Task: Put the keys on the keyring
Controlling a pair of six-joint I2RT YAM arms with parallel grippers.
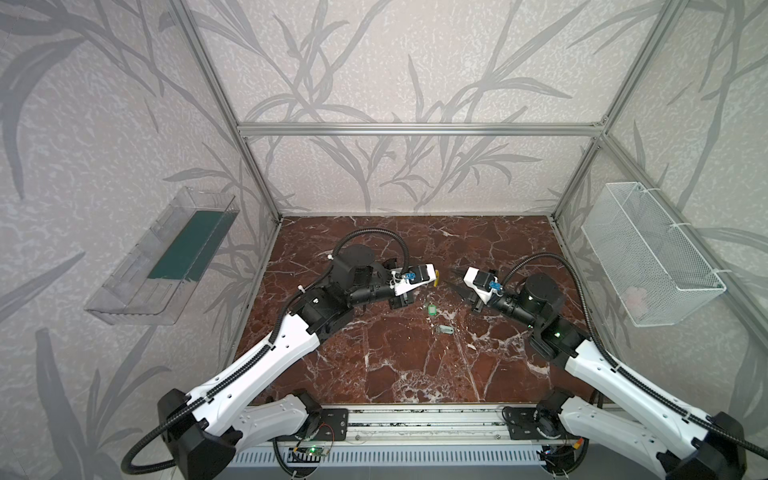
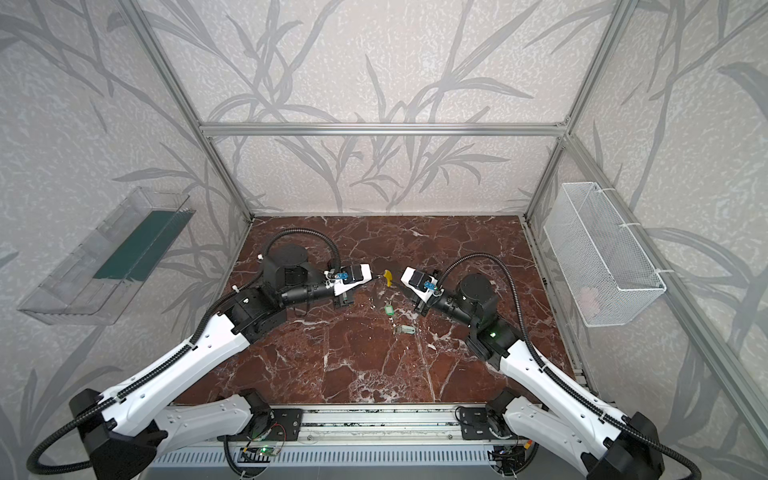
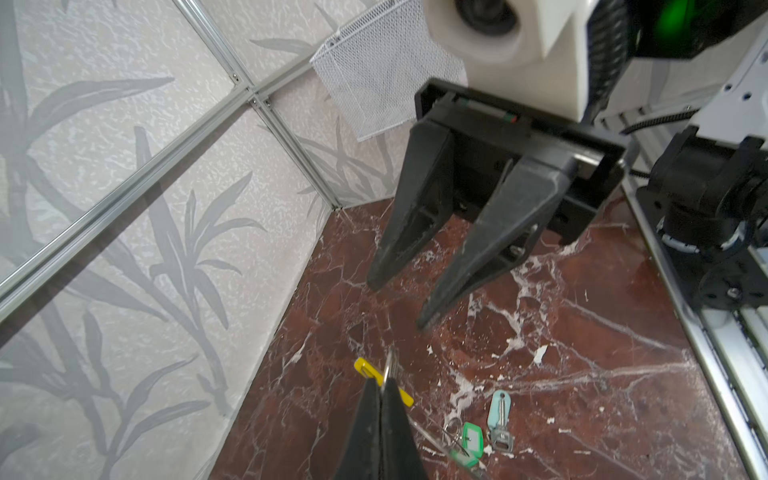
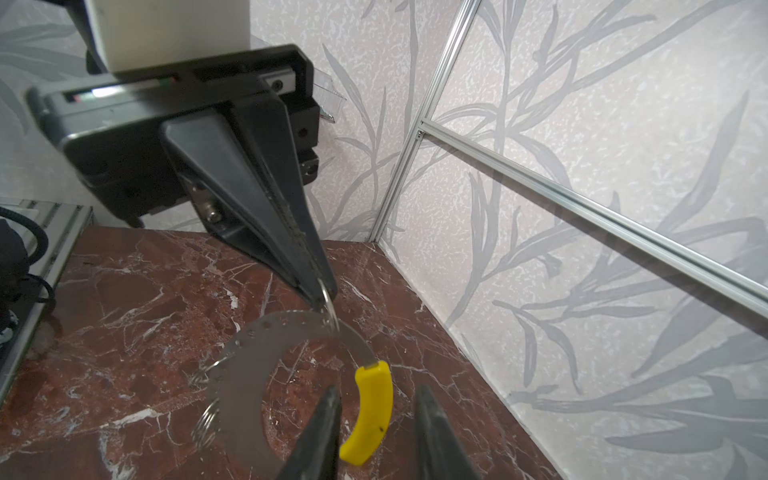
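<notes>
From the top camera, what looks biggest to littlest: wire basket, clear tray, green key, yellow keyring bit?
In a top view:
Largest: clear tray and wire basket, too alike to rank.
Smallest: green key and yellow keyring bit, both tiny, too alike to rank.

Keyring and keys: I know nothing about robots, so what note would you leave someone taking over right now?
Left gripper: shut on the keyring, holding it off the marble table.
Right gripper: open, empty, close to the ring's yellow segment.
Green-tagged key and pale blue key lie loose on the table.
Done: keyring picked up. Left: both keys to thread on.
</notes>
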